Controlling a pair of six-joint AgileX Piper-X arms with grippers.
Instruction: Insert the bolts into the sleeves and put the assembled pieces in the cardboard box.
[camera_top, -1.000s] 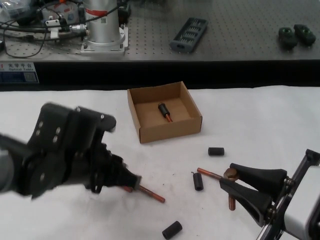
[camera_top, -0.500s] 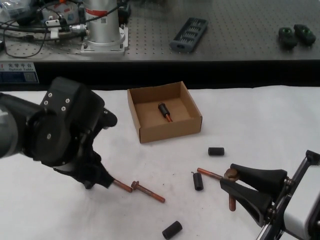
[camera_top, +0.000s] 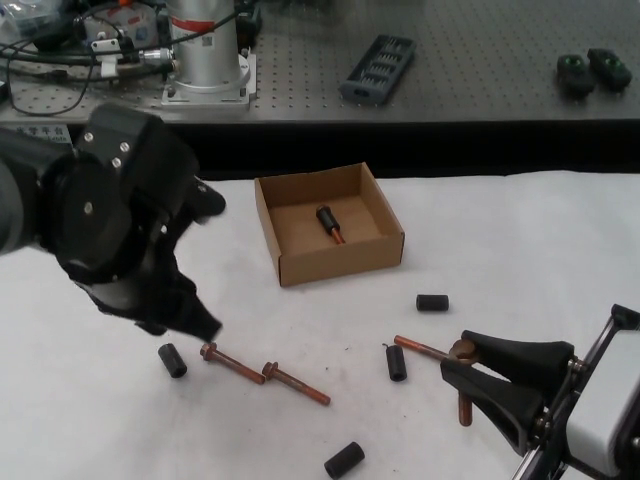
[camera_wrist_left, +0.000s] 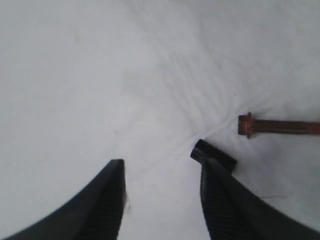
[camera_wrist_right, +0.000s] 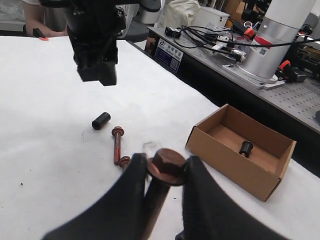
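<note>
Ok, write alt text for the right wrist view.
The right gripper is shut on a copper bolt, just below its hex head. Beyond it, a black sleeve and a loose bolt lie on the white cloth, and the cardboard box holds one assembled piece.

One bolt (camera_wrist_left: 280, 126) cut by frame edge; sleeve (camera_wrist_left: 214, 156) half hidden behind left claw (camera_wrist_left: 161, 166).

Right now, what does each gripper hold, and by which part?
The right gripper holds a copper bolt, fingers on its shank just under the head. The left gripper is open, holding nothing.
</note>
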